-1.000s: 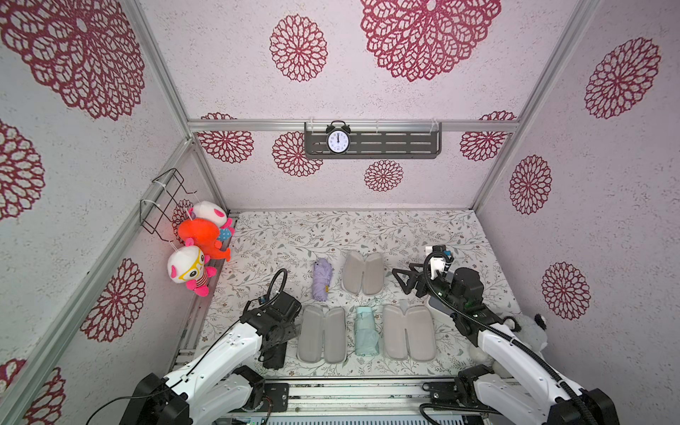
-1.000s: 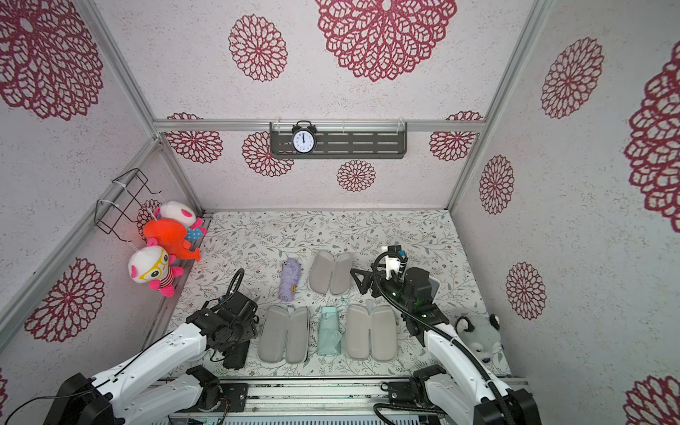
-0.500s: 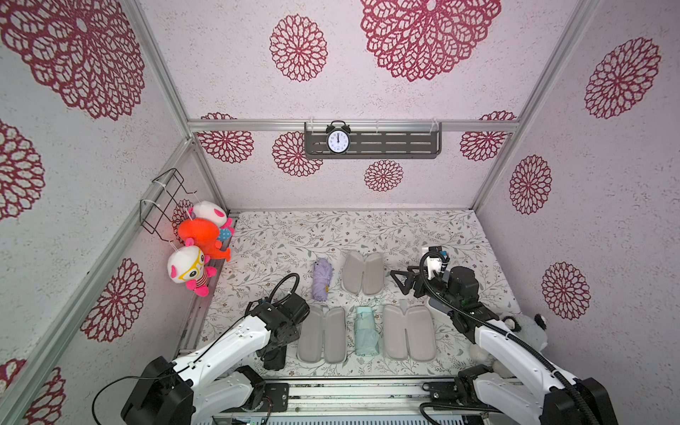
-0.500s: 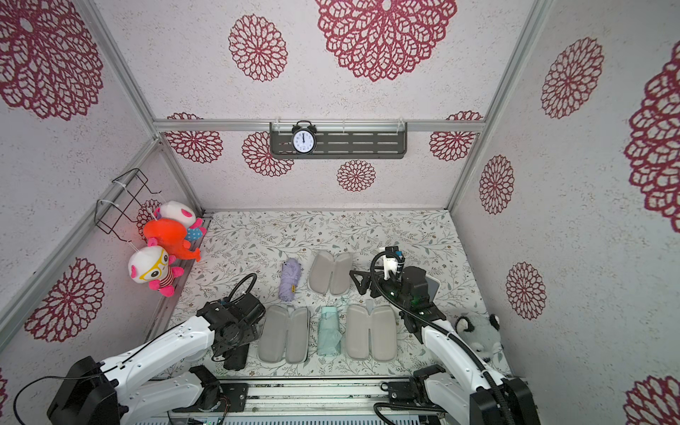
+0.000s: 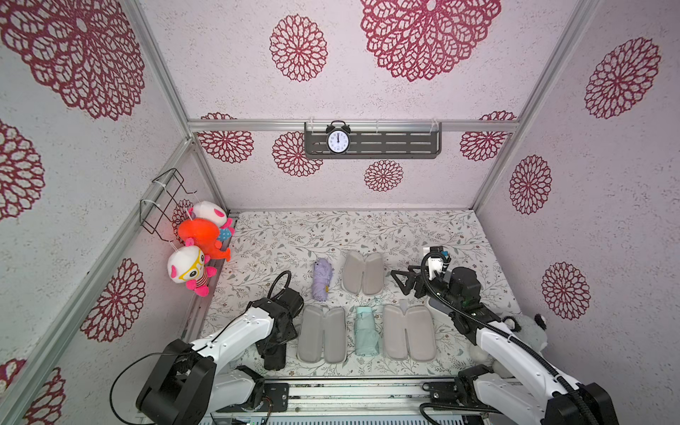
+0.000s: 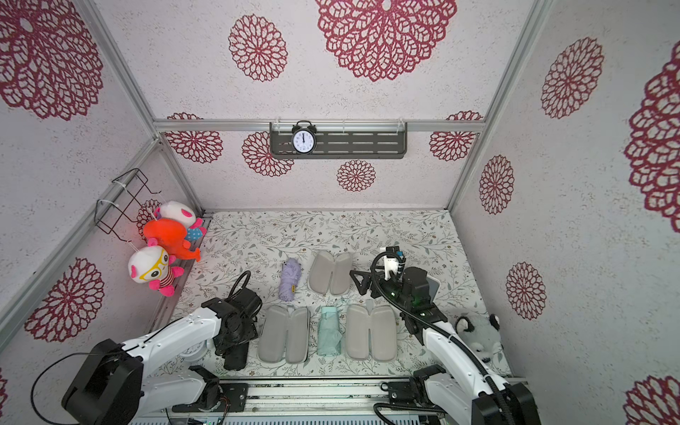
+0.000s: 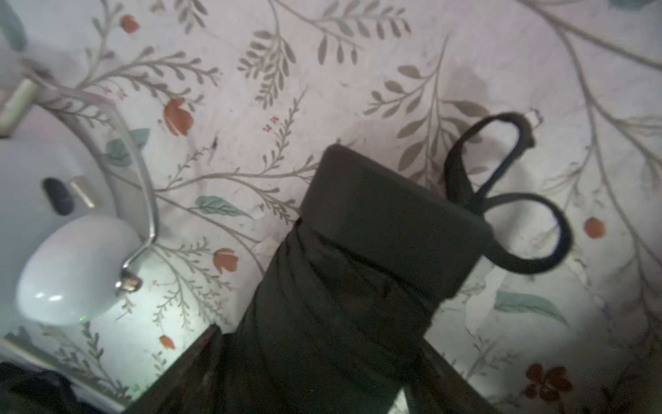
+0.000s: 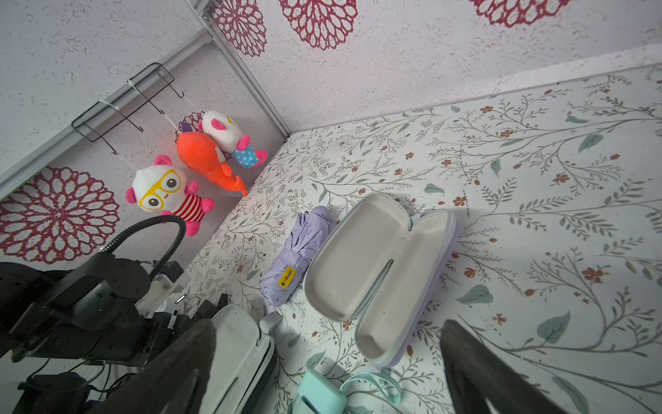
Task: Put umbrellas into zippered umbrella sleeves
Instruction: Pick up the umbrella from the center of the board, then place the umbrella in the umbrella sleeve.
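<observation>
Near-left corner: black umbrella between the jaws

On the tabletop (image 5: 368,232) three open sleeves (image 5: 311,338) show pale grey lining, long axes near-to-far. The black umbrella (image 7: 376,233), a rolled fabric bundle with a strap loop, lies just left of the near-left one, likewise near-to-far. Around it stands the left gripper (image 7: 322,340); whether it pinches, I cannot tell. Rightward, the right gripper (image 5: 399,283) hangs spread wide, empty.

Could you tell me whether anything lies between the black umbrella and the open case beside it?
Nothing visible does: the black umbrella lies alongside the open case, only a strip of bare tablecloth between them.
</observation>
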Action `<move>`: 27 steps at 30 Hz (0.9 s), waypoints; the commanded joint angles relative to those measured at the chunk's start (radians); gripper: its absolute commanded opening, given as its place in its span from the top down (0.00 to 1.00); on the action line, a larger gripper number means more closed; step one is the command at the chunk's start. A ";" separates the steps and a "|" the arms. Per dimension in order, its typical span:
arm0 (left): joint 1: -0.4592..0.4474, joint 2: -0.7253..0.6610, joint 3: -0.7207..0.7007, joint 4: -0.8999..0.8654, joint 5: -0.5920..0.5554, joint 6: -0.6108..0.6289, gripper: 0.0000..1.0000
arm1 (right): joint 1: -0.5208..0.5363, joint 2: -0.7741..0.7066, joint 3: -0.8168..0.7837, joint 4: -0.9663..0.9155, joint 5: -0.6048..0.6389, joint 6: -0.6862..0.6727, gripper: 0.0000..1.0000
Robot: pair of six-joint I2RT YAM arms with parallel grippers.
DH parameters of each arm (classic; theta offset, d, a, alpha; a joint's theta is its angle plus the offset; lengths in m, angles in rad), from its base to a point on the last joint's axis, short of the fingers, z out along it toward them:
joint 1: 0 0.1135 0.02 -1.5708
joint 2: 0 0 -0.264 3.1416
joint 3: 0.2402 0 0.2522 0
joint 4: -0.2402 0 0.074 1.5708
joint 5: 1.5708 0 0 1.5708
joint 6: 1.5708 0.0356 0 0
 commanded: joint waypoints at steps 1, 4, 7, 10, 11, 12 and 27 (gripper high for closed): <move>0.005 0.037 -0.001 0.059 0.035 0.053 0.32 | 0.005 -0.024 0.019 0.010 0.009 -0.019 0.01; 0.007 0.016 -0.004 0.066 0.023 0.056 0.44 | 0.005 -0.021 0.019 0.005 0.020 -0.021 0.01; 0.010 -0.025 0.020 0.024 -0.025 0.052 0.52 | 0.005 -0.017 0.020 0.006 0.020 -0.021 0.01; 0.010 -0.083 0.072 -0.049 -0.079 0.043 0.55 | 0.005 -0.009 0.023 0.005 0.022 -0.022 0.01; 0.008 -0.103 0.095 -0.077 -0.096 0.037 0.56 | 0.004 -0.005 0.023 0.005 0.023 -0.021 0.01; 0.006 -0.126 0.114 -0.082 -0.094 0.032 0.58 | 0.005 -0.001 0.025 0.003 0.022 -0.020 0.01; -0.394 0.141 0.443 -0.198 -0.134 -0.005 0.61 | 0.058 0.095 0.070 -0.020 0.039 -0.036 0.01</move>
